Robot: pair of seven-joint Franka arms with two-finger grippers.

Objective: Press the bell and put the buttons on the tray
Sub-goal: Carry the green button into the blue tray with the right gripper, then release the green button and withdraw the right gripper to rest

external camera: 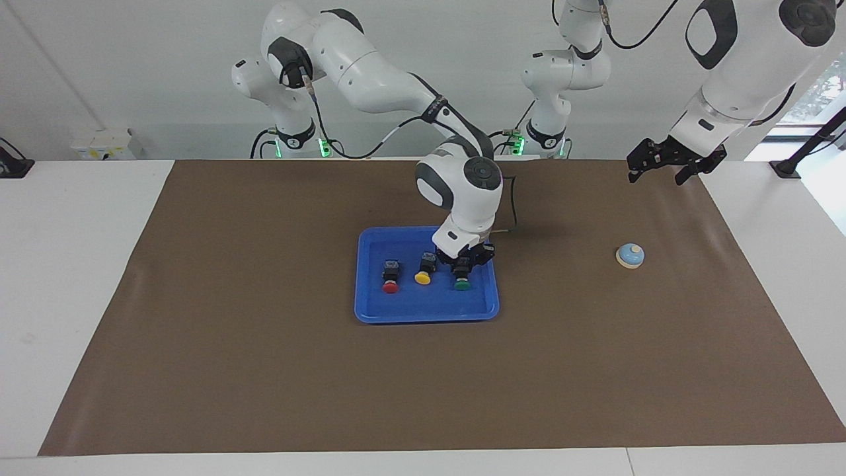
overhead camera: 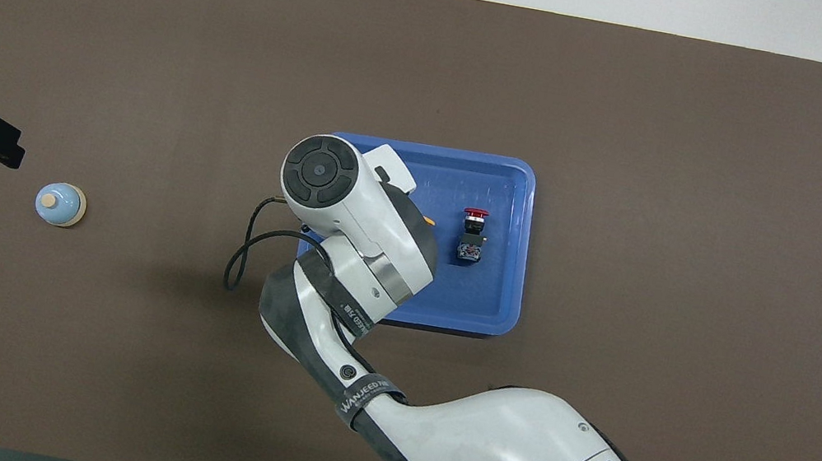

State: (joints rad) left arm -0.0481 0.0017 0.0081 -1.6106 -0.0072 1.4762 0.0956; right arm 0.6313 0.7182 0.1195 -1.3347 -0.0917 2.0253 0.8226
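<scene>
The blue tray (external camera: 426,317) lies mid-table and also shows in the overhead view (overhead camera: 525,199). The red button (external camera: 390,277) and the yellow button (external camera: 423,271) lie in it side by side. My right gripper (external camera: 462,267) is low in the tray, shut on the green button (external camera: 462,283), beside the yellow one toward the left arm's end. In the overhead view the right arm hides the green button; the red button (overhead camera: 471,232) shows. The bell (external camera: 630,255) sits on the mat toward the left arm's end. My left gripper (external camera: 663,166) waits raised near it.
A brown mat (external camera: 264,370) covers most of the white table. The right arm's wrist and cable hang over the tray's end toward the left arm. The bell (overhead camera: 60,203) stands alone on the mat.
</scene>
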